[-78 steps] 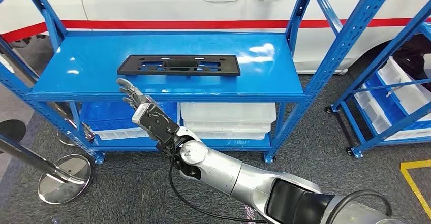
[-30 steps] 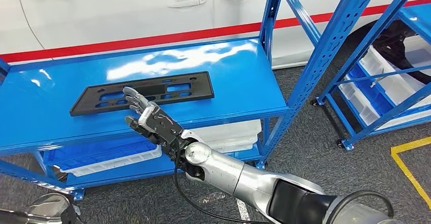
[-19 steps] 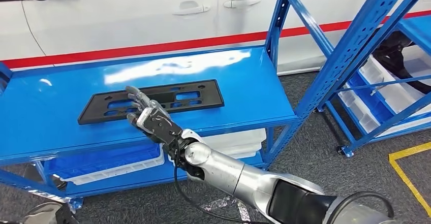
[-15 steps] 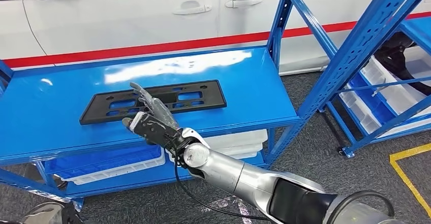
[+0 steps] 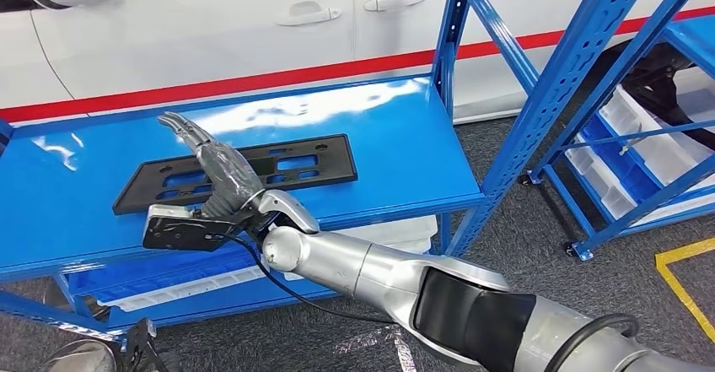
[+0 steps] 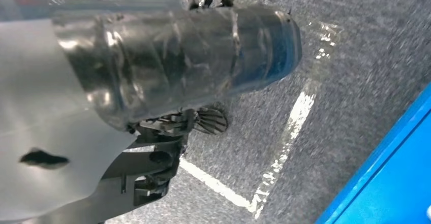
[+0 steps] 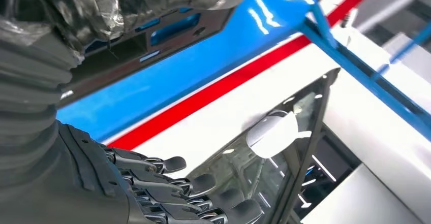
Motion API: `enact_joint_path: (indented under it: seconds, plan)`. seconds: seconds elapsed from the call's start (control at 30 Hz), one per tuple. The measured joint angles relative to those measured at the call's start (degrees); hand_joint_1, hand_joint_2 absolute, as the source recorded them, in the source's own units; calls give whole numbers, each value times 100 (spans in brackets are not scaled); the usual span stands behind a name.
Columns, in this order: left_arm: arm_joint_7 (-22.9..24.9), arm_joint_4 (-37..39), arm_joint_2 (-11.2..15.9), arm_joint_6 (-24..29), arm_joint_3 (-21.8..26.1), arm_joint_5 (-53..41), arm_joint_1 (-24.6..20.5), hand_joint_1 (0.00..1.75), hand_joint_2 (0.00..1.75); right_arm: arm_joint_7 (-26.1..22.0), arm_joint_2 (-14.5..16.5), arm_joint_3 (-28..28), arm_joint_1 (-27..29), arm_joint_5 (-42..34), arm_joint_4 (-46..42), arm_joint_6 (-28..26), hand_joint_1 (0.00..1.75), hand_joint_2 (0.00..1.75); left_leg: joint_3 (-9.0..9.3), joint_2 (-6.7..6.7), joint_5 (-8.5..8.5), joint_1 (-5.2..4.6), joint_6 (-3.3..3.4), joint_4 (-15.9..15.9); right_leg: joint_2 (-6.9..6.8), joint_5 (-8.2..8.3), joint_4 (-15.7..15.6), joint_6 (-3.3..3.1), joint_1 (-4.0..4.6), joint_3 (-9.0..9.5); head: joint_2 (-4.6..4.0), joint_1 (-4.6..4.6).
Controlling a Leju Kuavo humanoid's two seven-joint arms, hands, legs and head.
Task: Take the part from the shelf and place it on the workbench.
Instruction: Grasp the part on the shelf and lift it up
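White car body with a red stripe [image 5: 253, 68] fills the background behind the racking; door handles visible, and a side mirror shows in the right wrist view.

Blue steel shelf rack [image 5: 396, 148] stands in front of the car. Top deck is a glossy blue sheet with glare patches. Lower levels carry white plastic trays [image 5: 396, 229] and a blue tray. A second blue rack [image 5: 641, 169] stands to the right, well apart, with white bins on its lower tiers. Floor is grey carpet with a yellow tape line [image 5: 679, 271] at the right edge.

Silver right arm [image 5: 371, 275] enters from below right and reaches toward the shelf front.

Flat black rectangular plastic plate with cut-out slots [image 5: 291, 161], the part, lies flat on the top deck of the shelf, toward the left half, long side roughly parallel to the front edge.

Right hand [image 5: 211, 169]: palm turned sideways, fingers [image 5: 181, 127] extended and apart, raised over the left-centre portion of the part. It holds nothing. Whether any finger touches the part: cannot tell; in the right wrist view the fingers [image 7: 203, 183] are spread in free air, curled only slightly.

Left hand: over the grey carpet, holding nothing.
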Motion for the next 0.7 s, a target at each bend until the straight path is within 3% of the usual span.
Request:
enact_joint_path:
  seconds: [0.03, 0.1, 0.17, 0.27, 0.33, 0.43, 0.47, 0.5, 0.53, 0.6, 0.63, 0.7]
  plan:
    - [-67, 0, -12, -68, -23, -21, 5, 0, 0, 70, 69, 39, -68, 172, 141, -12, 0, 175, 104, 0, 148, 0, 11, -211, 4, -3, 1, -2, 1, 3, 0, 0]
    - [-220, 0, -23, -229, -86, -61, 10, 0, 0, 266, 227, 141, -225, 576, 441, -13, 0, 175, 497, -4, 482, -6, 44, -978, 20, -13, -5, 1, 7, 8, -1, -1]
    - [-293, 0, -30, -360, -157, -97, 17, 0, 0, 528, 367, 291, -373, 913, 738, 114, 0, 175, 760, -16, 594, -34, 77, -1498, 34, -11, -19, 23, 19, -4, -1, -1]
    - [-293, 3, -51, -450, -253, -127, 47, 0, 0, 941, 491, 585, -488, 1136, 1110, 610, 0, 175, 806, -24, 588, -41, 129, -1622, 29, -12, -56, 83, 25, -19, 0, 0]
    - [-282, 13, -64, -456, -288, -141, 38, 0, 0, 1155, 544, 779, -566, 1156, 1307, 1062, 0, 175, 840, -22, 619, -17, 190, -1699, 17, -155, 138, 118, 31, -116, 0, 4]
    - [-249, 22, -108, -486, -362, -164, 21, 0, 0, 1415, 589, 1028, -688, 1054, 1565, 1702, 0, 175, 858, -21, 623, -12, 255, -1723, 12, -573, 1164, 140, 37, -632, 0, 14]
    - [-240, 23, -127, -493, -395, -166, 23, 0, 0, 1482, 594, 1107, -702, 979, 1652, 1871, 0, 175, 858, -22, 617, -11, 263, -1716, 11, -615, 1436, 150, 33, -794, 0, 15]
    - [-235, 24, -145, -487, -426, -162, 26, 0, 0, 1538, 597, 1185, -706, 904, 1735, 2002, 0, 175, 859, -25, 608, -8, 266, -1705, 10, -554, 1504, 160, 25, -866, 0, 15]
    - [-233, 25, -161, -474, -455, -151, 27, 0, 0, 1594, 601, 1270, -713, 837, 1817, 2106, 0, 175, 861, -28, 594, -3, 263, -1687, 6, -387, 1333, 168, 12, -823, 0, 15]
    - [-232, 27, -187, -440, -515, -130, 24, 0, 0, 1700, 619, 1451, -745, 759, 1961, 2254, 0, 175, 861, -31, 545, 1, 233, -1629, -14, 2, 618, 176, -9, -520, 0, 15]
    - [-231, 28, -197, -426, -539, -120, 21, 0, 0, 1751, 635, 1540, -769, 728, 2023, 2314, 0, 175, 850, -29, 520, -10, 210, -1586, -19, 114, 299, 170, -11, -375, 0, 13]
    - [-230, 31, -213, -408, -573, -109, 13, 0, 0, 1847, 667, 1675, -805, 636, 2147, 2422, 0, 175, 827, -23, 506, -31, 162, -1555, -16, 136, 60, 143, 4, -258, 0, 13]
